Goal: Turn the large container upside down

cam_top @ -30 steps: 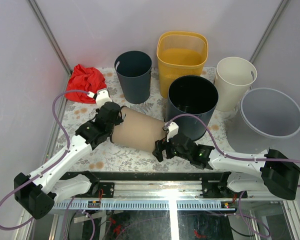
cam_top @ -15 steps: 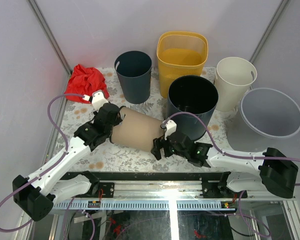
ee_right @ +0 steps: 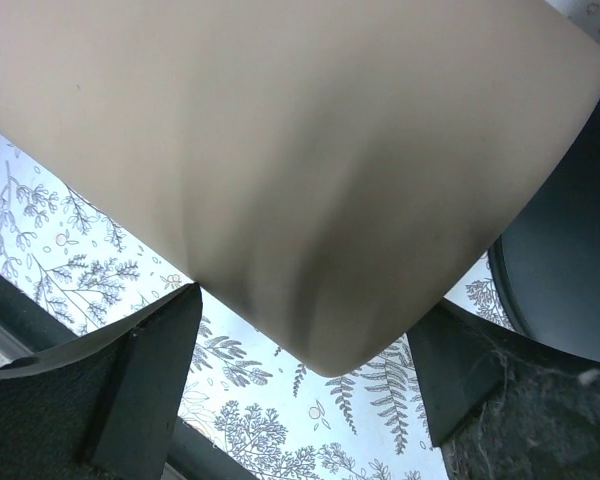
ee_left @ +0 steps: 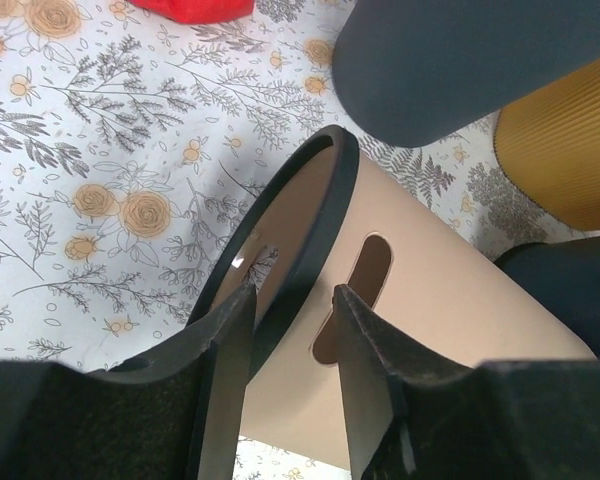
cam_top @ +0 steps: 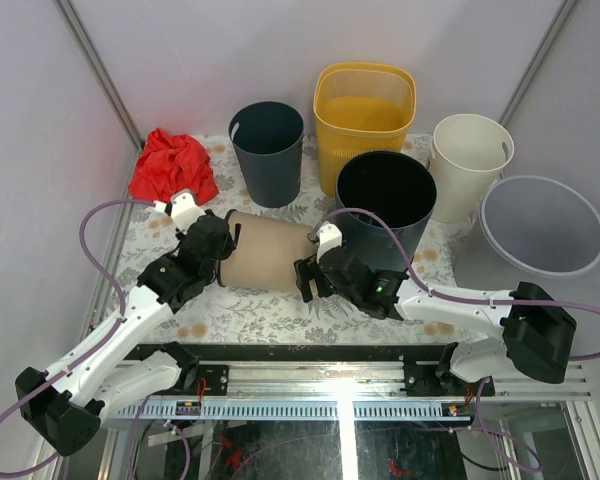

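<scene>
Ok, status: tan wastebasket (cam_top: 265, 255) lies on its side on the floral tabletop (cam_top: 260, 315), centre-left of the top view, just in front of the black bin (cam_top: 385, 205) and the navy bin (cam_top: 267, 150). Not inverted yet.

Long axis runs left-right across the frame, dipping slightly toward the lower right. The black-rimmed mouth faces left, the closed base faces right.

Left pincer (cam_top: 223, 240) is at the mouth end. In the wrist view its fingers (ee_left: 230, 350) straddle the rim, one inside and one outside next to the handle slot. There is a visible gap on the outer side, so it is part spread, not clamping.

Right pincer (cam_top: 308, 275) is at the base end, spread wide. In its wrist view the rounded bottom corner of the wastebasket sits between the fingers (ee_right: 160, 370) with daylight on both sides. No grip that I can see.

Each arm owns one end, neither clearly nearer. My read: the flip turns on the mouth going down, so the base end on the right has to rise and swing over the rim on the left.

Risks: the round body can roll toward the black bin, which is very close behind the base end. Red cloth (cam_top: 172, 165) at upper left is near the mouth side.
</scene>
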You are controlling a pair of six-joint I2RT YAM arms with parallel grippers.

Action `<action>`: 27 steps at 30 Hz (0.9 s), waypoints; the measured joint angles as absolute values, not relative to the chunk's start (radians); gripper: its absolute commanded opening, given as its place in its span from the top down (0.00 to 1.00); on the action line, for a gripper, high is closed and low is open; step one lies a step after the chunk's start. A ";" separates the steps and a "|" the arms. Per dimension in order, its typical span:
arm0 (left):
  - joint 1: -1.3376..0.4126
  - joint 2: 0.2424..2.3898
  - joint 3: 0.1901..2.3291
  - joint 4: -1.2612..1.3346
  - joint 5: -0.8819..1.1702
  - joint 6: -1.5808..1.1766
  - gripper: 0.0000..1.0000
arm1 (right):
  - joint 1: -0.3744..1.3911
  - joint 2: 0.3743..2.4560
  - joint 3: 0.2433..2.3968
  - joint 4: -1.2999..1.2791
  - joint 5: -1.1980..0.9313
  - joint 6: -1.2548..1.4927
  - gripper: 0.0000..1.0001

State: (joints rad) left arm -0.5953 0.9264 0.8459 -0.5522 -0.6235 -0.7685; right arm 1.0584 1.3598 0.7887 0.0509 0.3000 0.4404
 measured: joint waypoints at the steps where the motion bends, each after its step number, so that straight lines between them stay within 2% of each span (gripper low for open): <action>1: -0.595 0.926 0.846 -0.553 -0.630 -0.770 0.62 | 1.058 1.362 0.789 0.050 0.303 0.437 0.12; 7: -0.595 0.915 0.807 -0.527 -0.661 -0.772 0.61 | 1.058 1.385 0.789 0.049 0.301 0.430 0.12; 19: -0.595 0.853 0.684 -0.288 -0.664 -0.701 0.61 | 1.058 1.411 0.789 0.051 0.274 0.429 0.12; 27: -0.595 0.892 0.665 -0.150 -0.682 -0.638 0.61 | 1.058 1.424 0.789 0.057 0.260 0.429 0.12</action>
